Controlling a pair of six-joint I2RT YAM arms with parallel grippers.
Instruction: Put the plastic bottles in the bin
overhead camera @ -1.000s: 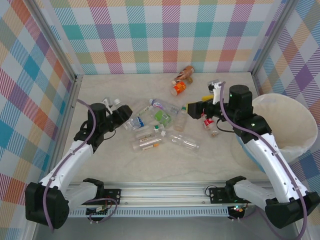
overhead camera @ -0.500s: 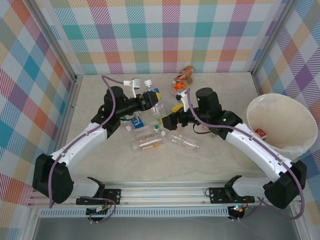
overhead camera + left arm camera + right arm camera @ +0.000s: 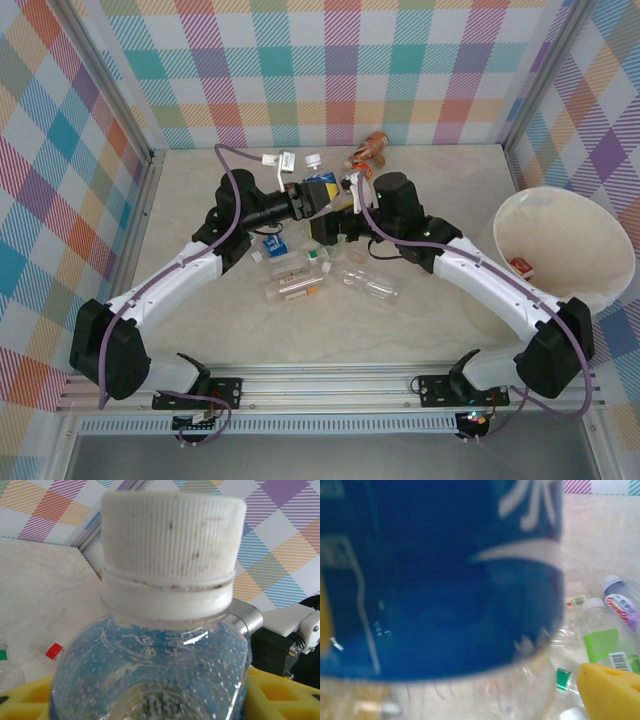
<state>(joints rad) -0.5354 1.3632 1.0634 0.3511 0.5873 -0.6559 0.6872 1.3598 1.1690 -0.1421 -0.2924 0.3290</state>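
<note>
While the left arm stretches in from the near left corner, we find its left gripper [image 3: 308,195] pinching the held bottle [image 3: 165,645], clear with a white cap and a blue label, yellow pads pressed on both sides. This bottle sits near the middle of the table [image 3: 200,320], cap towards the far wall. Just right of it, the right gripper [image 3: 332,215] has its jaws spread around the same bottle, and one yellow pad [image 3: 610,690] stands apart from it. Below them, loose bottles [image 3: 300,272] lie scattered on the table, with orange bottles [image 3: 368,152] at the back. Far right stands the bin [image 3: 560,235], well apart from the held bottle.
</note>
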